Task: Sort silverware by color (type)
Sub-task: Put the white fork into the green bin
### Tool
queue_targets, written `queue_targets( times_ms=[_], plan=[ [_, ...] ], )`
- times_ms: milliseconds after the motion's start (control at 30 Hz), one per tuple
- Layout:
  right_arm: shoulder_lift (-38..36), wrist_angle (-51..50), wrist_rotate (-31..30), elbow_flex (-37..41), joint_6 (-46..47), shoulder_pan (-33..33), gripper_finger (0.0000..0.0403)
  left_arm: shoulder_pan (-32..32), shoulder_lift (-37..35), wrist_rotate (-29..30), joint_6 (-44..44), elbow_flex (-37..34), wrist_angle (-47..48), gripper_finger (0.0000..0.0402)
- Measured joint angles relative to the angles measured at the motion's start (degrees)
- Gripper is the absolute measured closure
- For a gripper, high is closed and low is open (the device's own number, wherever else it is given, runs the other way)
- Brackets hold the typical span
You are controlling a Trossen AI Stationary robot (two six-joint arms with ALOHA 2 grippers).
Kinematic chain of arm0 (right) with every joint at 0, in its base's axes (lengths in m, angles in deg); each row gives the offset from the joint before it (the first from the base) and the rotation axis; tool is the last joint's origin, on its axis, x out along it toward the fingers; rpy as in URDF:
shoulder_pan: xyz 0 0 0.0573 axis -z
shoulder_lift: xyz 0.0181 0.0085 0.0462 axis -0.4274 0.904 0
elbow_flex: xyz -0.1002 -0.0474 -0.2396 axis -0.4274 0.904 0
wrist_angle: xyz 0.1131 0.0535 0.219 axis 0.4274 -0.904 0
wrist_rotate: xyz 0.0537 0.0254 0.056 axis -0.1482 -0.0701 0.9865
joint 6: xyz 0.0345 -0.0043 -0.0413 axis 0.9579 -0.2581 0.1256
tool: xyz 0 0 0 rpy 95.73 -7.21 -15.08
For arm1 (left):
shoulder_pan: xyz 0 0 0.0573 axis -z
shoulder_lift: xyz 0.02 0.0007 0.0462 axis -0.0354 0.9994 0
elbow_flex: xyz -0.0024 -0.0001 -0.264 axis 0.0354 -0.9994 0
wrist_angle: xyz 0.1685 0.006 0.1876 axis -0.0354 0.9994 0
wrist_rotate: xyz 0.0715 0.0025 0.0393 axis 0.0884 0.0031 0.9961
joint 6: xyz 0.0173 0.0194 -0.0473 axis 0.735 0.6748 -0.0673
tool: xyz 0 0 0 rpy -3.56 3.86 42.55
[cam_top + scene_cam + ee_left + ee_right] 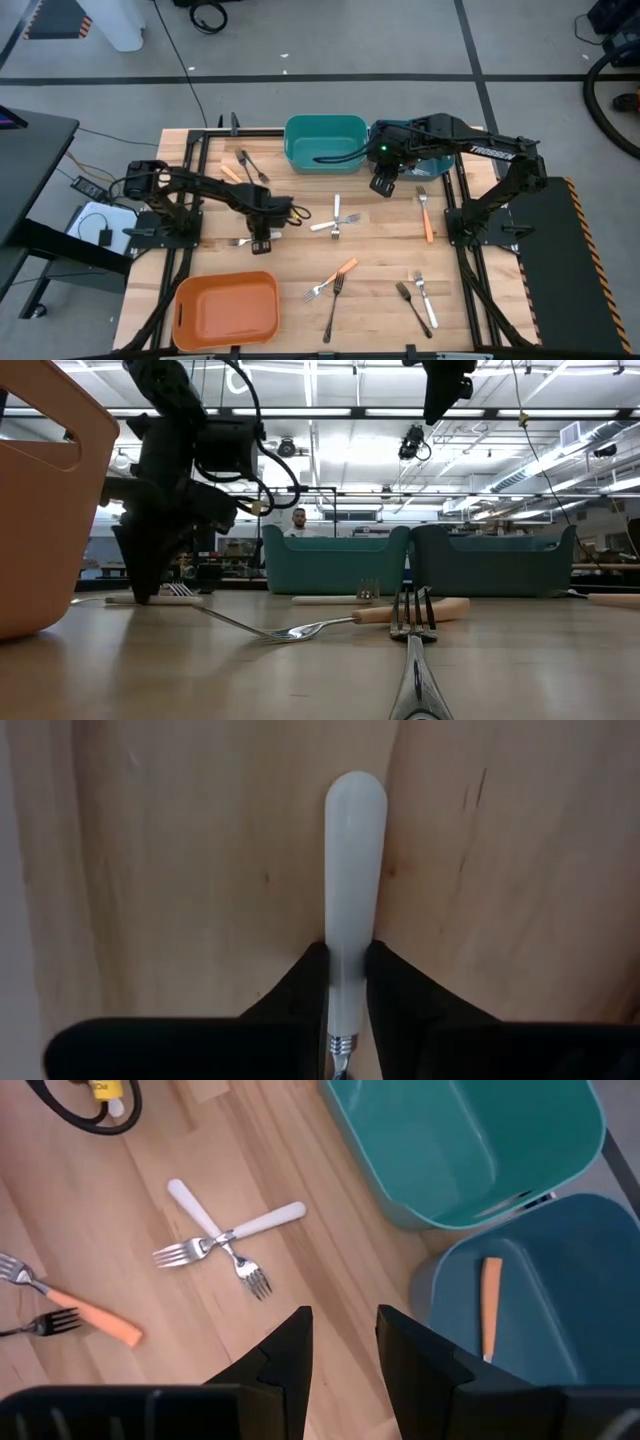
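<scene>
You have barely begun: your left gripper (261,240), at nine o'clock, pinches a white-handled fork (351,890) on the table (380,300); your right gripper (383,186) hangs parted, empty. About ten forks (335,222) lie unsorted.

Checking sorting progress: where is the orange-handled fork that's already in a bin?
In the right wrist view, the orange-handled fork lies inside the blue bin, beside the green bin at the table's far edge.

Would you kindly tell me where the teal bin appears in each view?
High view: teal bin at top centre.
Low view: left of centre, far back.
Left wrist view: not in it.
Right wrist view: upper right.
Shared landmark: blue bin beside it.
</scene>
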Motion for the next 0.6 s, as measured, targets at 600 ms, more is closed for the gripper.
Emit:
queue_targets(
  times_ms=[600],
  plan=[
    [0.0, -0.65, 0.01, 0.0, -1.44, 1.8, 0.0282, -0.07, 0.07, -2.29, 2.13, 7.23, 3.91, 0.0401]
  ],
)
